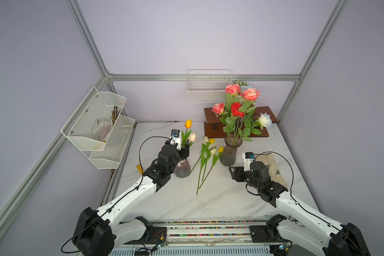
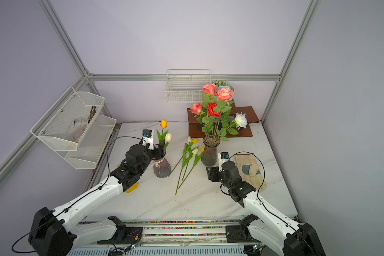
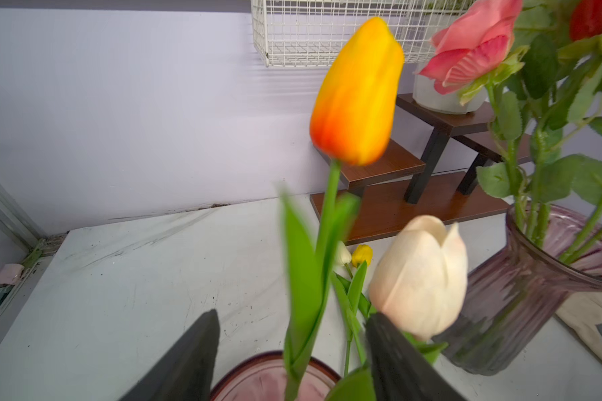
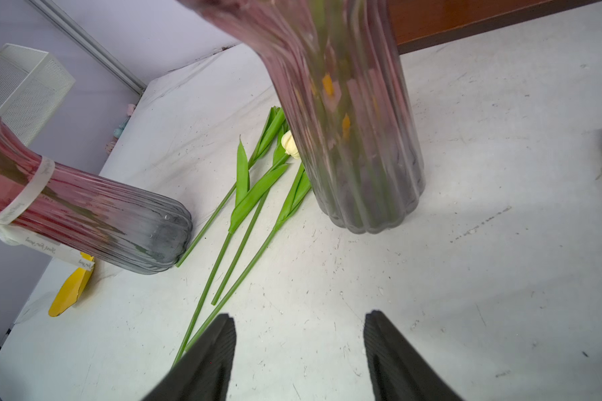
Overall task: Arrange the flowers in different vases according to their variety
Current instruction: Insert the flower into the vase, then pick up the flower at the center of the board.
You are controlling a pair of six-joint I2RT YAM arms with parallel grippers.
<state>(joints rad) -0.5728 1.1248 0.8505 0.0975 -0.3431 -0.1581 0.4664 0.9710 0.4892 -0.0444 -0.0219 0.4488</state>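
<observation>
Left arm reaches forward from the near edge, elbow raised, wrist bent over the mouth of the ribbon vase [image 1: 182, 169]. The left claw [image 3: 292, 316] stands open just above that rim: its fingers [image 3: 192, 357] are spread to either side of the orange tulip [image 1: 188, 123] stem, with a gap on both sides, gripping nothing. Right arm lies lower and stretches forward, wrist turned toward the middle of the tabletop [image 1: 208, 199]. The right claw [image 4: 300, 314] is open and empty, hovering over bare marble near the foot of the plain vase [image 1: 230, 155], not touching it. Count, vases: two, both upright on the tabletop, well apart, ribbon vase on the left side, plain vase on the right. Count, tulips: six. Two stand in the ribbon vase, the orange tulip tall and a cream tulip [image 1: 192, 137] lower beside it. Four loose tulips [image 1: 205, 159] lie flat between the two vases, two pale and two yellow, heads toward the back wall, stems fanned toward the near edge. Count, roses in the plain vase: three pink roses [image 1: 232, 89], one red rose [image 1: 237, 109], one white rose [image 1: 265, 120] leaning out to the right. A pale-blue bloom shows behind the pink ones; which container it belongs to cannot be told.
</observation>
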